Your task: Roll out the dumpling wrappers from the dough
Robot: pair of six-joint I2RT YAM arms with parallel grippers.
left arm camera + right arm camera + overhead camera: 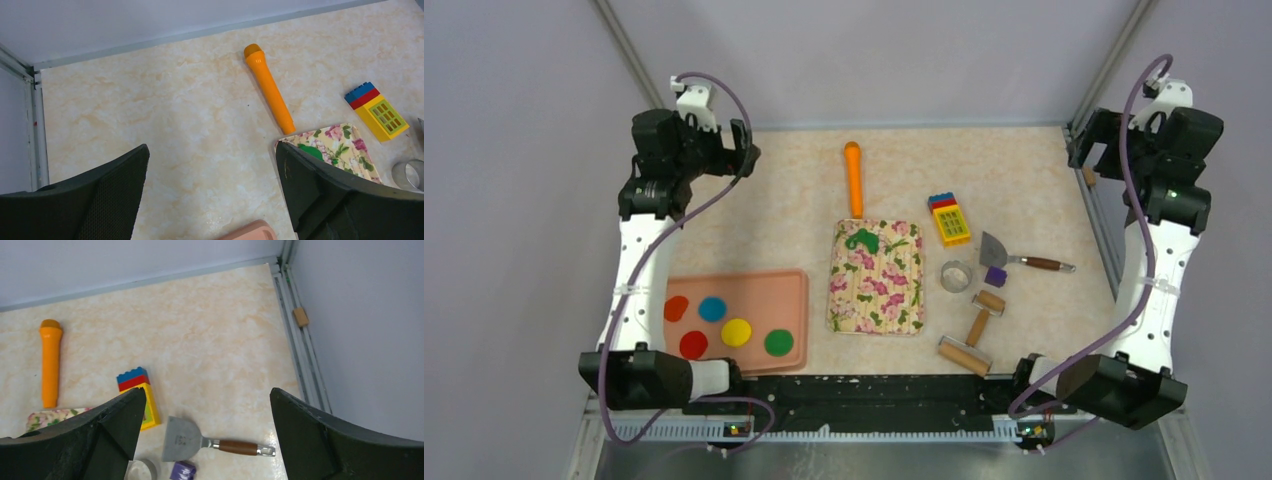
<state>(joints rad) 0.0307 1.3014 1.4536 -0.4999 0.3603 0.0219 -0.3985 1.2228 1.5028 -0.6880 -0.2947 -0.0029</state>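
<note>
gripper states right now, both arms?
Left gripper: open, holding nothing.
Right gripper: open, holding nothing.

The left arm (646,262) rises from its base and folds at the elbow, the left gripper (212,147) held high at the far left, jaws wide apart and empty. The right arm (1159,285) mirrors it at the far right, the right gripper (207,390) likewise spread wide, holding nothing.
</note>
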